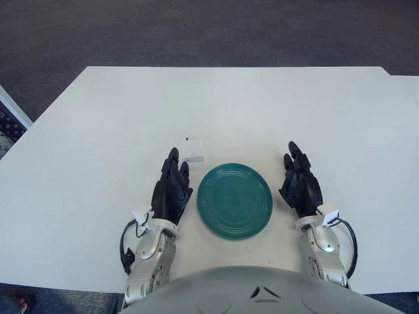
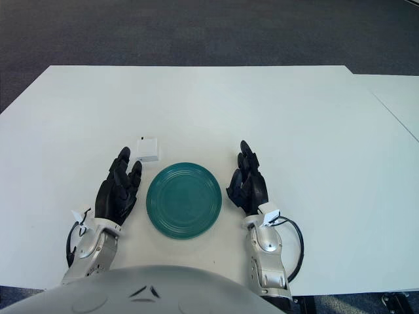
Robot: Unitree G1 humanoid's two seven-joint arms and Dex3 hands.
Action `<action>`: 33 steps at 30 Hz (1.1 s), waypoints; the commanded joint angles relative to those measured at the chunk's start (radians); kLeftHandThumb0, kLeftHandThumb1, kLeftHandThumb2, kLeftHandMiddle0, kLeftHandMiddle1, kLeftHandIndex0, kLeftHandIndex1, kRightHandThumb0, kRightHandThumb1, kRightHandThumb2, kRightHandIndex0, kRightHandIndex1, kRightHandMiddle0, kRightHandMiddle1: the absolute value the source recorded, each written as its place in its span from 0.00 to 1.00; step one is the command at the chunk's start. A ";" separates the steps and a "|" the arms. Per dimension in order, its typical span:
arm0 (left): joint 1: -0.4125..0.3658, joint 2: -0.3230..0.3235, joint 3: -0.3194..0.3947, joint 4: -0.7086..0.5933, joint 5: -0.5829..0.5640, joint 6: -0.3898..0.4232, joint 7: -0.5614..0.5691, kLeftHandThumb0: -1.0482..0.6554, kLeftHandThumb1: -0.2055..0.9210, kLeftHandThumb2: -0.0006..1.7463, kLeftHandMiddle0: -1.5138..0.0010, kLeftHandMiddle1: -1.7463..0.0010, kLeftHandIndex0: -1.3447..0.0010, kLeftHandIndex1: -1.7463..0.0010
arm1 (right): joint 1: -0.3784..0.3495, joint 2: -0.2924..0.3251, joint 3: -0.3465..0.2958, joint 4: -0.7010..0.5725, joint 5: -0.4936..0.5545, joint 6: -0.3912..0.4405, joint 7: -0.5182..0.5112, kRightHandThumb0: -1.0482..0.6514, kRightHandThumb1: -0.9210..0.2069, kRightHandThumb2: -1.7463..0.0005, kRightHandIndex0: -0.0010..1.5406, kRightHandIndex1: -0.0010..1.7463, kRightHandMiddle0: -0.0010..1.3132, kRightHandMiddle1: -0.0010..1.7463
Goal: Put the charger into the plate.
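Starting at my left hand (image 1: 172, 190): it shows at 9 o'clock of the plate (image 1: 234, 201), black fingers (image 1: 173, 160) extended forward and held loosely together, gripping nothing. Fingertips point toward 12 o'clock. I cannot tell whether the palm touches the table (image 1: 98, 131).

Right hand (image 1: 300, 183) mirrors it at 3 o'clock of the plate, fingers likewise stretched forward, relaxed, holding nothing. Both silver forearms run back toward me at 6 o'clock, each with a looping black cable at the wrist.

Plate: dark green, round, ringed surface, lying flat between the two hands, nothing on it.

Charger (image 1: 193, 150): small white block, sitting on the table at roughly 11 o'clock of the plate, just beyond its rim and apart from it. It lies just ahead of the left fingertips, slightly toward 1 o'clock of them, not touching them as far as I can see. A small dark mark shows on its far left corner.

Table: white, wide. Grey carpet (image 1: 196, 33) beyond its far edge at 12 o'clock.
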 commanded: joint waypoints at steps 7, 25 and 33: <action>0.000 -0.008 0.002 -0.019 -0.003 0.008 0.008 0.00 1.00 0.51 1.00 1.00 1.00 1.00 | 0.025 -0.005 0.002 0.034 -0.025 0.037 -0.021 0.08 0.00 0.45 0.00 0.00 0.00 0.09; -0.002 -0.011 0.029 -0.045 -0.057 0.050 0.018 0.00 1.00 0.51 1.00 1.00 1.00 1.00 | 0.022 0.001 0.010 0.042 -0.020 0.041 -0.025 0.09 0.00 0.45 0.00 0.00 0.00 0.09; -0.107 0.177 0.166 -0.194 0.000 0.203 0.026 0.00 1.00 0.52 1.00 1.00 1.00 1.00 | 0.012 0.005 0.015 0.055 -0.042 0.049 -0.045 0.08 0.00 0.45 0.00 0.00 0.00 0.10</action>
